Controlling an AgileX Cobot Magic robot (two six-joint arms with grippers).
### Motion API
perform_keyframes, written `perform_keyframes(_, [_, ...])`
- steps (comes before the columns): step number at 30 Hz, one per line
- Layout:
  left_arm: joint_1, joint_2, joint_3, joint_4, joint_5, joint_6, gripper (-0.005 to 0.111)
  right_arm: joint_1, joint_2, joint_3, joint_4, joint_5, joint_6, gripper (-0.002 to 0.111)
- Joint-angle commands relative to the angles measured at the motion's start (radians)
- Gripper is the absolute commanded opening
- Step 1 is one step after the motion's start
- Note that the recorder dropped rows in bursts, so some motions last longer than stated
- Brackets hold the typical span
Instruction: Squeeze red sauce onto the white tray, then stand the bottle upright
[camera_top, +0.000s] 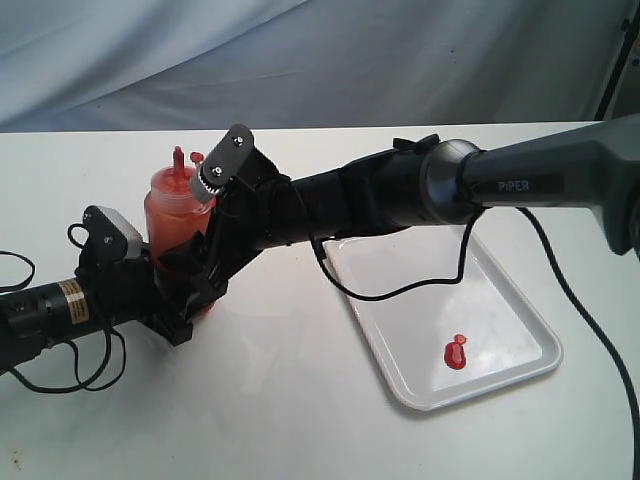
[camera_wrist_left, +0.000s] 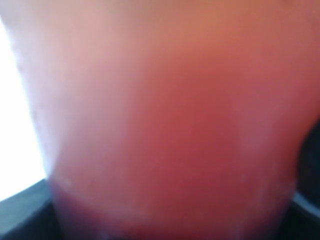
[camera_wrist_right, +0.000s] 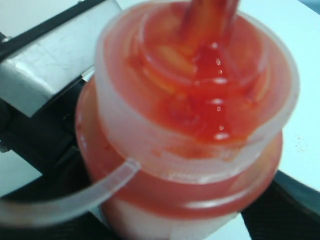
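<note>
Gently loosen left gripper (camera_top: 176, 308), clamped low on upright bottle (camera_top: 166, 214) beside tray (camera_top: 500, 300). Back right gripper (camera_top: 202, 272) off level; cannot tell its hold.

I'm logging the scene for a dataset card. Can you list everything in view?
bottle: one, translucent and red-stained with a red nozzle, upright on the table at the left of the exterior view
sauce: one red blob on the tray, more inside the bottle
tray: one, white, on the table at the right
table: one, white, under everything
cables: several, black, one across the tray, others at the left edge
cloth: one, grey-blue, behind the table
left gripper: one, black, at the bottle's lower part, gripping it
right gripper: one, black, reaching across to the bottle, grip unclear
</note>
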Motion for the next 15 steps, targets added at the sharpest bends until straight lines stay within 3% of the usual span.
perform_keyframes(1, [-0.006, -0.015, -0.008, 0.008, -0.011, -0.003, 0.001, 0.002, -0.010, -0.011, 0.014, 0.006, 0.014, 0.014])
perform_keyframes(15, [-0.006, -0.015, -0.008, 0.008, -0.016, -0.003, 0.001, 0.002, -0.006, -0.011, 0.014, 0.006, 0.023, 0.003])
